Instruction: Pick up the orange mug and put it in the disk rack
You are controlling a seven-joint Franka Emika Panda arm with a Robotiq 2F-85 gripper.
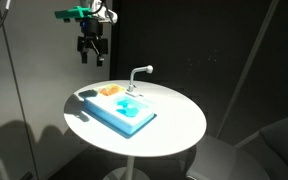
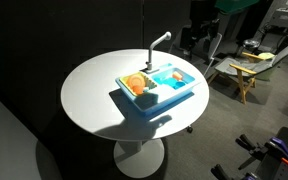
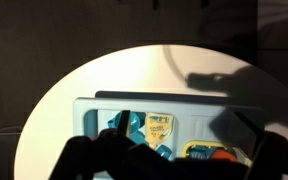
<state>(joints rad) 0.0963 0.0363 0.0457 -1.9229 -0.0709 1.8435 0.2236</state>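
Note:
The tiny orange mug [image 1: 109, 90] sits on the disk rack [image 1: 93, 95], the pale end section of the light blue sink unit [image 1: 129, 115] on the round white table. It shows in both exterior views [image 2: 137, 83], and the rack too [image 2: 124, 90]. In the wrist view the mug [image 3: 221, 153] lies at the bottom right on the rack [image 3: 209, 125]. My gripper [image 1: 89, 55] hangs high above the table, behind the rack end of the unit, open and empty. Its dark fingers [image 3: 174, 165] spread wide across the bottom of the wrist view.
A small grey-white faucet [image 1: 139, 72] stands at the back edge of the sink unit. The basin [image 3: 134, 125] holds blue items and a yellowish packet [image 3: 160, 127]. The white table [image 1: 179, 125] has bare surface around the unit. Wooden furniture [image 2: 246, 68] stands off the table.

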